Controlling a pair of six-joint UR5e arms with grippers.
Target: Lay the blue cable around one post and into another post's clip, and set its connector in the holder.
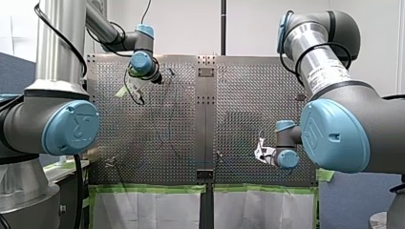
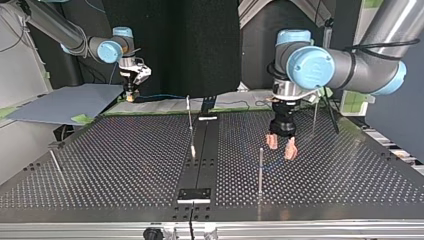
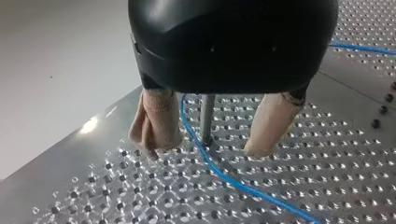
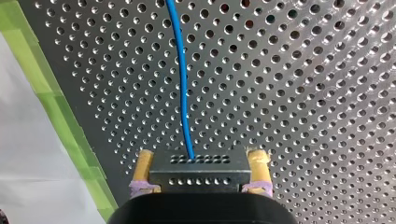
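Two robot arms work a blue cable (image 3: 205,156) across a perforated worktop (image 2: 125,165). My left tool (image 2: 281,146), right of centre in the view from across the worktop, hangs with its pale padded fingers (image 3: 156,121) apart and their tips close to the surface, gripping nothing. Its wrist camera shows the cable lying on the worktop between those fingers. The cable bends around the foot of a thin post (image 3: 207,116) that stands ahead of them. My right tool (image 2: 131,94), in the upper left of that same view at the worktop's far edge, is clamped on the connector (image 4: 198,170). This is a grey block held between yellow pads, with the cable running straight out ahead of it over the holes.

The step in hand looks like the first one: bringing the cable around a post, with the connector end held ready. The cable seems to bend around the post rather than just pass it, and neither the clip nor the holder appears to be in play yet. The next move likely calls for the left tool to close on the cable beside the post and draw it onward. The right tool would need to give slack without letting the connector twist. Which of the other posts carries the clip cannot be told from here.
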